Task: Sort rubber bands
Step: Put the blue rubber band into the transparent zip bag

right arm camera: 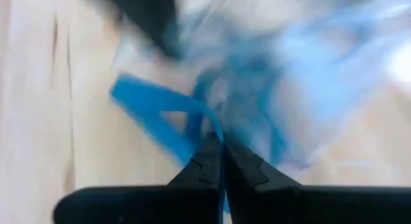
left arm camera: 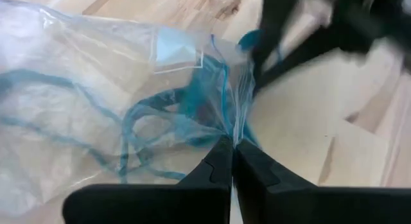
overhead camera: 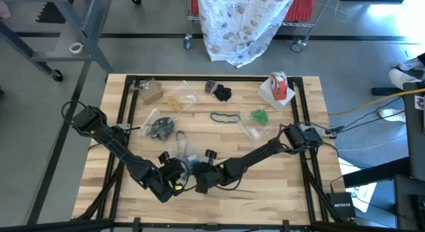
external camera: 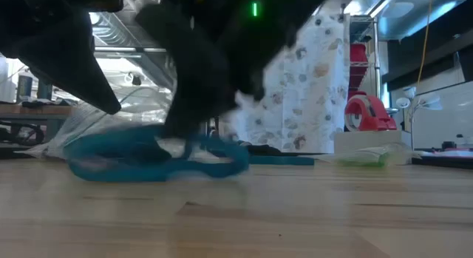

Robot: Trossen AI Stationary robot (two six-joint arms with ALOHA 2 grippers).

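Arms were both folded in low over the near middle of the table (overhead camera: 279,192), elbows out toward the side edges and wrists nearly meeting. Left gripper (left arm camera: 232,146) had its jaws clenched on the edge of a clear plastic bag (left arm camera: 77,102) with teal rubber bands (left arm camera: 160,112) inside it, fingertips pressed together right on the film. Right gripper (right arm camera: 221,142) came in from the other side, jaws pinched tight on a teal rubber band (right arm camera: 151,112) just beside the bag's mouth; the band ran straight between its fingertips. From table height that was a blurry teal loop (external camera: 155,158) lying on the wood under the dark arms.

Rest of the rubber bands sat farther back: a dark teal one (overhead camera: 226,117) alone mid-table, a green bunch (overhead camera: 259,116) on a bag to its right, a black clump (overhead camera: 222,93) near the far edge, tan ones (overhead camera: 174,101) on another bag, and a dark pile (overhead camera: 161,127) in a bag at left. Tape roll (overhead camera: 278,85) stood in the far right corner.
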